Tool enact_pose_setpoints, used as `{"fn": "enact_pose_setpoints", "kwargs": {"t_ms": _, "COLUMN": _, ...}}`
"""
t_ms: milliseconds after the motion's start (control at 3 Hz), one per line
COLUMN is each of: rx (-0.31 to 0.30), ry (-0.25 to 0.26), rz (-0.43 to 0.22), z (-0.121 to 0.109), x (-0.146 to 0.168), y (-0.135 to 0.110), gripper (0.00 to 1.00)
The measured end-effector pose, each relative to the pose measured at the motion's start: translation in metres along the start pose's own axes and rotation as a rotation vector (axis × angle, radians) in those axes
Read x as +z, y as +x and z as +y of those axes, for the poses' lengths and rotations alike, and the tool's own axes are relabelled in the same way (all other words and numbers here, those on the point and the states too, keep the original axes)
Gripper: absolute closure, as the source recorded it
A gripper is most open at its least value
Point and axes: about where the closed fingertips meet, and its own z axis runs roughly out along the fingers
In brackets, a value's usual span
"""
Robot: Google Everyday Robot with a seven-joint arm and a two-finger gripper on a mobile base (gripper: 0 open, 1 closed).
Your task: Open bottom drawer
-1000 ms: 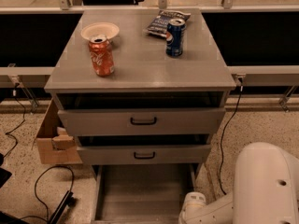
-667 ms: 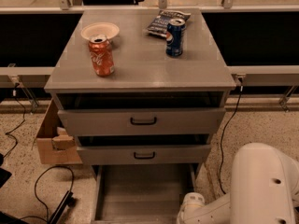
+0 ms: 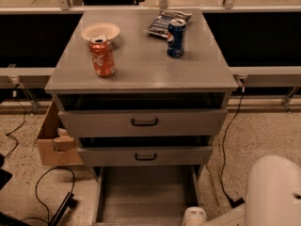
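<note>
Drawer: the bottom drawer (image 3: pixel 146 192) of the grey cabinet (image 3: pixel 225 101) stands far out toward us. We see its plain grey inside, but its front and handle fall below the lower edge of the view.
Gripper: the fingers are out of view; we see only a white rounded part of the arm at the lower edge, just beside the right front corner of the drawer. Whether the gripper is apart, together or clamped on the handle, we cannot tell.
Arm: the white arm (image 3: pixel 275 192) fills the lower right corner, to the right of the drawer.
Progress: we judge the opening as nearly complete, with little travel left.
Pull: we should draw straight along the rails with no sideways push, and slow down before the end stop.
Worktop: a red can (image 3: pixel 102 56), a blue can (image 3: pixel 175 37), a white bowl (image 3: pixel 100 31) and a snack bag (image 3: pixel 164 21) stand on the worktop (image 3: pixel 141 72). A hard stop could shake the cans over.
Upper drawers: the middle drawer (image 3: pixel 146 155) and the top drawer (image 3: pixel 143 122) are each a little out. We should keep the arm low and away from them.
Floor: a black cable (image 3: pixel 225 149) runs just right of the cabinet, so we should watch it when the base backs away.
</note>
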Motion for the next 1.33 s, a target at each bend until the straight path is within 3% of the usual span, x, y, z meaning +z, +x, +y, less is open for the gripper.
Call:
{"fn": "enact_pose_setpoints", "kwargs": {"t_ms": 667, "rx": 0.000, "ry": 0.000, "rz": 0.000, "z": -0.0016, "x": -0.0003, "y": -0.0008, "gripper": 0.85}}
{"fn": "enact_pose_setpoints", "kwargs": {"t_ms": 1000, "rx": 0.000, "ry": 0.000, "rz": 0.000, "z": -0.0017, "x": -0.0003, "y": -0.0009, "gripper": 0.76}}
{"fn": "enact_pose_setpoints", "kwargs": {"t_ms": 1333, "rx": 0.000, "ry": 0.000, "rz": 0.000, "z": -0.0017, "x": -0.0003, "y": -0.0009, "gripper": 0.51}}
